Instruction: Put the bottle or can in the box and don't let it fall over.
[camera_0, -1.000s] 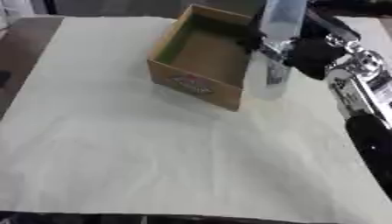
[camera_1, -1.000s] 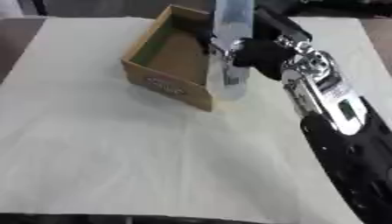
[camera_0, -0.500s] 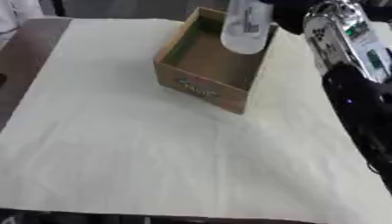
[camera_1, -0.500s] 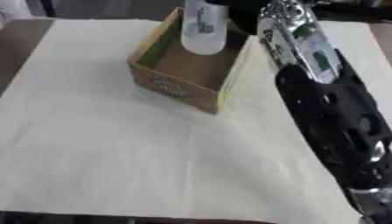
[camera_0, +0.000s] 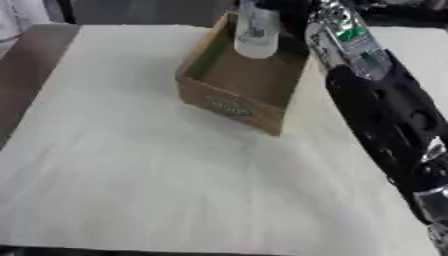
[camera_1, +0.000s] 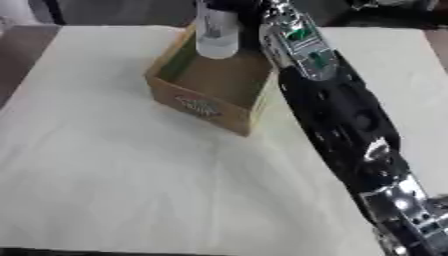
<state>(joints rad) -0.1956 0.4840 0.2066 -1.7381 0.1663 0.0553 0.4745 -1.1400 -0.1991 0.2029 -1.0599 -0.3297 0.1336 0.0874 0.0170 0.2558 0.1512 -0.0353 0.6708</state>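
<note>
Bottle (camera_0: 256, 33), clear w/ a pale label, hangs upright over the far part of the open cardboard box (camera_0: 233, 102), base above the box floor. Right arm (camera_1: 337, 107) reaches in along the box's right side; the hand itself is cut off at the top edge, can't tell its fingers. Box sits on a cream cloth (camera_0: 149, 170)

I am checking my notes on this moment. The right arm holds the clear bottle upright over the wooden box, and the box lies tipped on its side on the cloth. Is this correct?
One thing is wrong: the wooden box is not tipped; it stands with its opening up on the cloth, as the left eye view shows. The clear bottle is indeed upright over it, on the right arm's side.
</note>
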